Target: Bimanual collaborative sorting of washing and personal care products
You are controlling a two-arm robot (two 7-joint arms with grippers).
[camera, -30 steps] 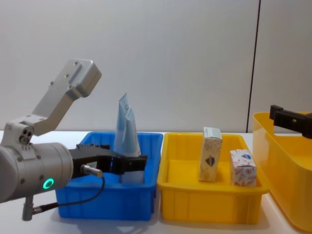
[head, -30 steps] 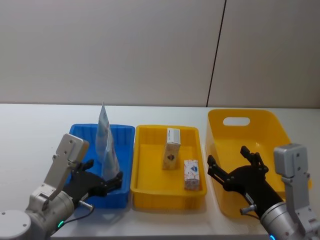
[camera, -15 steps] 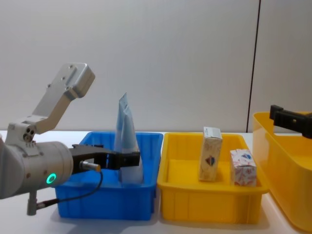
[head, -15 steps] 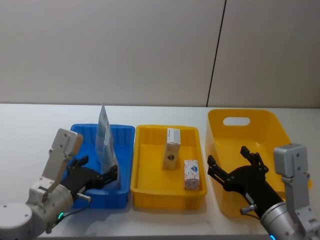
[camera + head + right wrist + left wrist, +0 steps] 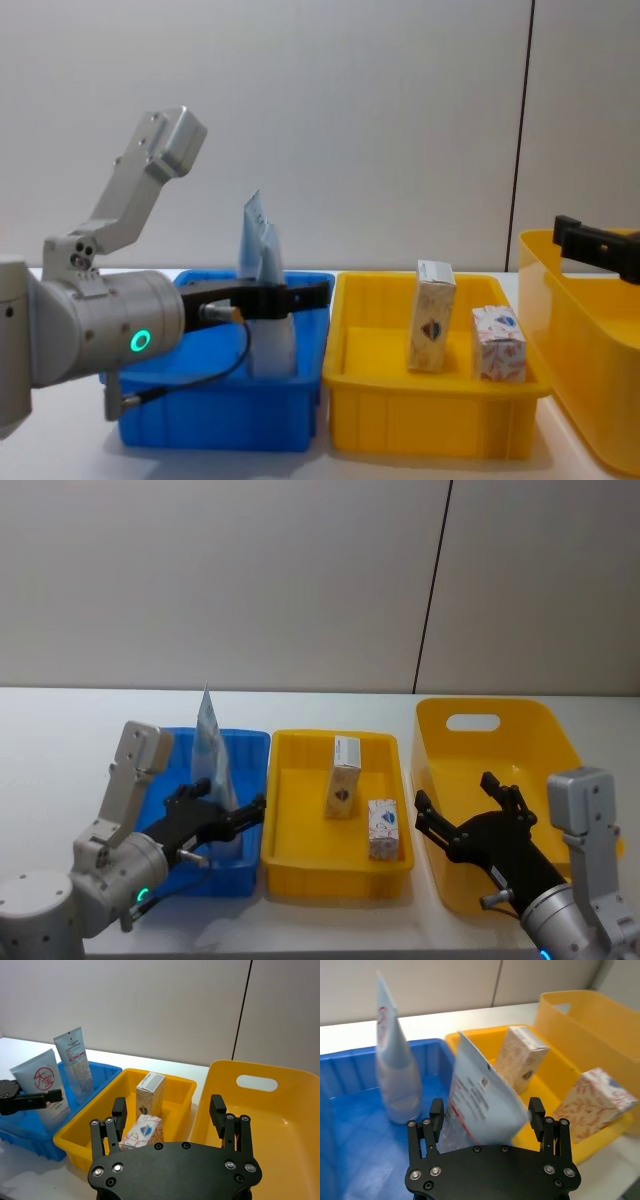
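Two light-blue squeeze tubes stand in the blue bin [image 5: 160,742]. The taller tube [image 5: 206,730] stands upright at the back [image 5: 394,1075]. The other tube [image 5: 482,1105], with a red round logo [image 5: 44,1080], leans between the spread fingers of my left gripper [image 5: 486,1112], which is open low over the bin [image 5: 222,808]. A tall cream carton [image 5: 345,777] and a shorter patterned box [image 5: 383,828] stand in the yellow tray [image 5: 335,865]. My right gripper [image 5: 453,792] hovers open over the big yellow bin [image 5: 500,750], holding nothing.
The three containers sit side by side on a white table [image 5: 60,730], blue at the left, yellow tray in the middle, deep yellow bin with a handle slot [image 5: 472,721] at the right. A plain wall lies behind.
My left gripper has risen and swung right, from the tube's base toward the blue bin's right wall. Both tubes stay in the bin. The right arm has not moved.
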